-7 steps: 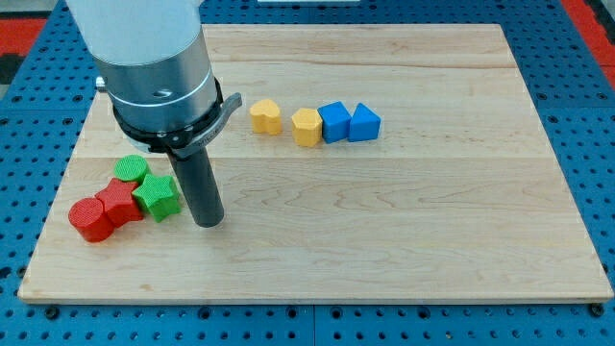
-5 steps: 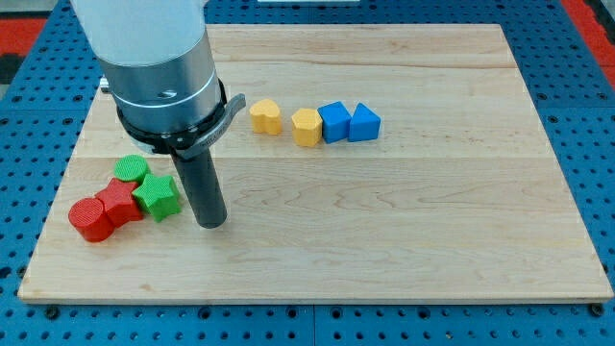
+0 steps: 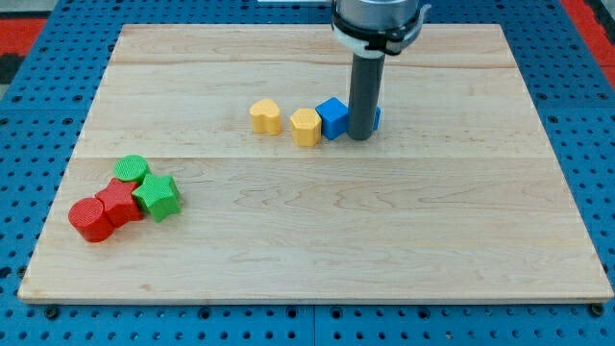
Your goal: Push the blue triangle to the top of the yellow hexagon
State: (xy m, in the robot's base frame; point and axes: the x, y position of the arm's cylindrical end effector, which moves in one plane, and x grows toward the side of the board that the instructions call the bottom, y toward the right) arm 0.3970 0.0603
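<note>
The dark rod no longer stands beside the green star-shaped block (image 3: 158, 196) at the view's left of the pale wooden worktop (image 3: 317, 240); it now rises from the upper middle, and my tip (image 3: 360, 136) rests in front of the blue triangle block (image 3: 376, 117), hiding most of it, just right of the blue cube (image 3: 332, 117). The arm's bulky grey body, which filled the view's top left, now shows only at the top edge.

No text, label, brand, number or sign seems readable anywhere on the board, blocks or rod.
</note>
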